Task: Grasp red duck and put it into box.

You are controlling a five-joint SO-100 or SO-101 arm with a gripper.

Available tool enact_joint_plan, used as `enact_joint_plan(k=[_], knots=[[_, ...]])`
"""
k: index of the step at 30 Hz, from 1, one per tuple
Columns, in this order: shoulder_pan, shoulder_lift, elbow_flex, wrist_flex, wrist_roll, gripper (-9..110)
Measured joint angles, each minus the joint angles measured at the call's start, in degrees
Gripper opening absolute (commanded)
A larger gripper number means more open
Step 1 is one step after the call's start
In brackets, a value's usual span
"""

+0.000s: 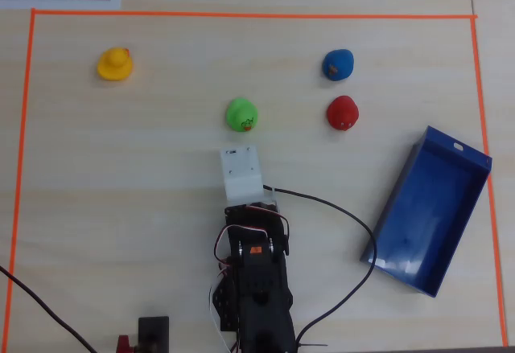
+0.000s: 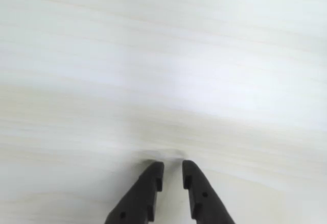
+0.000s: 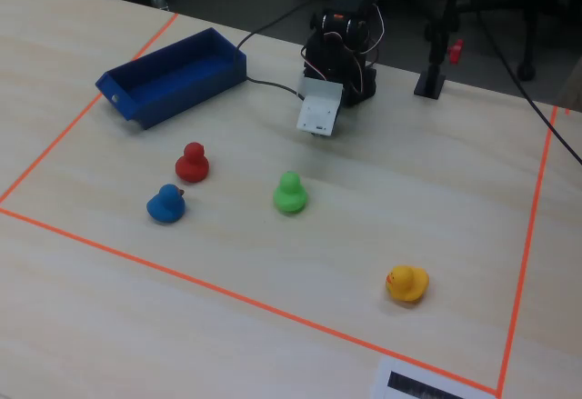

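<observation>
The red duck (image 1: 343, 112) stands on the pale wood table, also in the fixed view (image 3: 192, 163). The box (image 1: 394, 200) is a dark blue open tray, empty, at the right in the overhead view and at the back left in the fixed view (image 3: 173, 85). The arm (image 1: 253, 240) is folded near the front edge, and its white wrist mount (image 1: 241, 172) hides the gripper from above. In the wrist view my gripper (image 2: 172, 169) hangs low over bare table, its jaws nearly together with nothing between them. The red duck lies well away from it.
A green duck (image 1: 241, 115) sits just ahead of the wrist mount. A blue duck (image 1: 338, 64) stands close behind the red one. A yellow duck (image 1: 114, 63) is far left. Orange tape (image 1: 241, 14) frames the area. A black cable (image 1: 354, 216) loops toward the box.
</observation>
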Motion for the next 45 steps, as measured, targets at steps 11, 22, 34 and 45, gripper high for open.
enact_joint_plan(k=[11,22,34,45], knots=[[0.00,0.00,0.00,0.00,0.00,2],[-0.70,0.00,0.00,0.00,0.00,0],[0.70,-3.34,-0.53,-13.45,0.44,0],[11.34,-41.57,-34.37,-21.45,0.88,19]])
